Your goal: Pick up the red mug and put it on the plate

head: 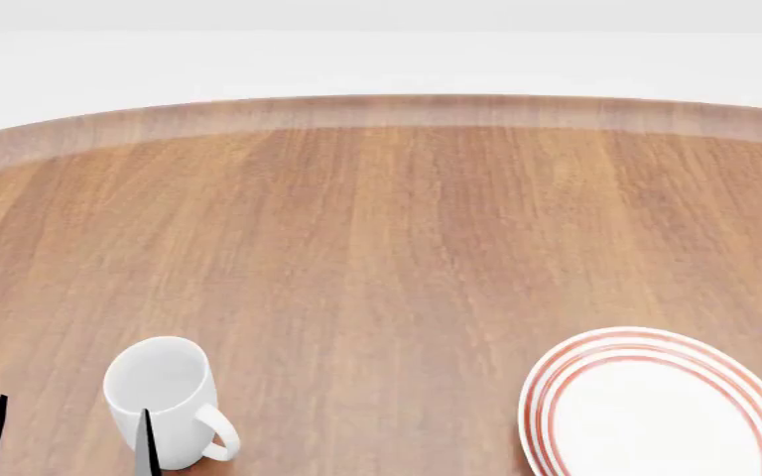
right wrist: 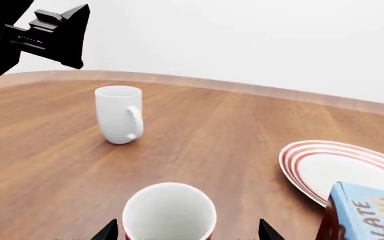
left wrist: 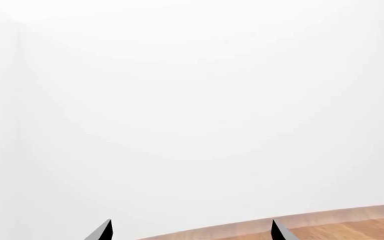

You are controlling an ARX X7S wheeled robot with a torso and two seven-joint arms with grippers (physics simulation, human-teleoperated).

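The red mug (right wrist: 170,212) stands upright on the wooden table, seen only in the right wrist view by its white inside and thin red rim. My right gripper (right wrist: 187,232) is open, with one dark fingertip on each side of the mug and a gap on both sides. The plate (right wrist: 379,161), white with red rings, lies on the table beside the red mug; it also sits at the near right in the head view (head: 556,389). My left gripper (head: 70,441) is open and holds nothing (left wrist: 192,231). Its black body (right wrist: 38,35) hangs above the table.
A plain white mug (head: 159,389) stands upright at the near left, handle to the right, also visible from the right wrist (right wrist: 118,121). A blue printed box (right wrist: 367,214) stands close by the plate's near rim. The table's curved far edge (head: 381,107) meets a white wall.
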